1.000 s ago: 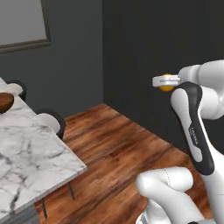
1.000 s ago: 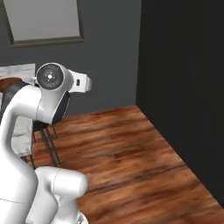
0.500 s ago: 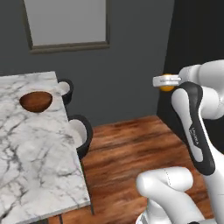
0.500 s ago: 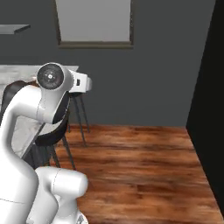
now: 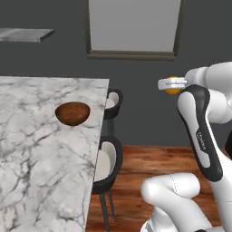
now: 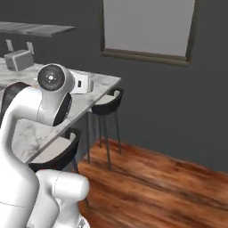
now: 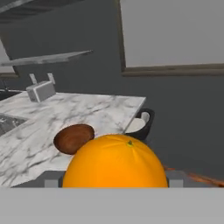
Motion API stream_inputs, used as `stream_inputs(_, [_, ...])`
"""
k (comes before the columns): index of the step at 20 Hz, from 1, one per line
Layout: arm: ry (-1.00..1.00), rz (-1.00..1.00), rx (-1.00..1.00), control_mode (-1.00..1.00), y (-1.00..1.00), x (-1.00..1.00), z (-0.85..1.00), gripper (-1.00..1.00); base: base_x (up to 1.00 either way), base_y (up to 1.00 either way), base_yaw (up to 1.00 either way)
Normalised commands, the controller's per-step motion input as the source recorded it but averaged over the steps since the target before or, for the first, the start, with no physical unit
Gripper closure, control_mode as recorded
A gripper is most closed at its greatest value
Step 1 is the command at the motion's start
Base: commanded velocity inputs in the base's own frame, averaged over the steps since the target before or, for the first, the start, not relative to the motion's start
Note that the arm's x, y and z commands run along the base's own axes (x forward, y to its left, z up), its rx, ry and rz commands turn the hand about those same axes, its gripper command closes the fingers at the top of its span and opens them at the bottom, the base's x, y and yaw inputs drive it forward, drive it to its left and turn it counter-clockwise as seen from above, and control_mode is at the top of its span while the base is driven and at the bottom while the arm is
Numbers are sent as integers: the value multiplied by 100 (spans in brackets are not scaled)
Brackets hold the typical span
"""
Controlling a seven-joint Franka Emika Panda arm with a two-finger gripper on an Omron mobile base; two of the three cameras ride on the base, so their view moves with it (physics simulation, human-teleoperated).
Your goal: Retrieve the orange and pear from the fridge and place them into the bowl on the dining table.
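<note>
Dark-walled kitchen, marble table [image 5: 41, 149] bearing bowl [image 5: 72, 113]: hand [image 5: 171, 84] pinching orange [image 7: 115, 161], held aloft well right of table; transport step, next requiring carry over bowl, then release.

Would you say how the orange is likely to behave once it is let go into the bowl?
The orange is a smooth ball, so it will probably roll. The bowl is round and looks deep, so its wall should stop it. The bowl looks light and might shift.
</note>
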Motion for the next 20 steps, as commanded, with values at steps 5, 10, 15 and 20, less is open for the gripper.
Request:
stream_inputs(5, [0,0,0,100,0,0,0,100,100,-48,61])
stream_inputs(10, [0,0,0,100,0,0,0,100,100,-50,61])
stream_inputs(15, [0,0,0,100,0,0,0,100,100,-53,60])
stream_inputs(20, [0,0,0,100,0,0,0,100,100,-57,57])
